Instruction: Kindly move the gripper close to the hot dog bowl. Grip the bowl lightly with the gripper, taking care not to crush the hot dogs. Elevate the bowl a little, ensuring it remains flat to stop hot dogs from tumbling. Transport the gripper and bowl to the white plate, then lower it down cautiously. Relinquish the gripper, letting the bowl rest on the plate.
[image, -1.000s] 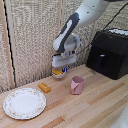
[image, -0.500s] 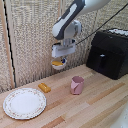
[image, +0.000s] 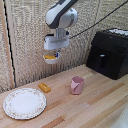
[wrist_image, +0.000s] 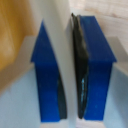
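Aloft, the tool (image: 53, 52) pinched the bowl's (image: 50, 59) rim, well above the tabletop (image: 90, 107) and plate (image: 24, 103).

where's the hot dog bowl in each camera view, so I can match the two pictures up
Exterior view: the hot dog bowl hangs in the air under the gripper, above the table, toward the exterior view's left of the pink cup.
Wrist view: only a pale strip of its wall shows, pinched between the blue fingers; the yellow beside it may be the food.
Shared landmark: the gripper's fingers clamping the bowl.
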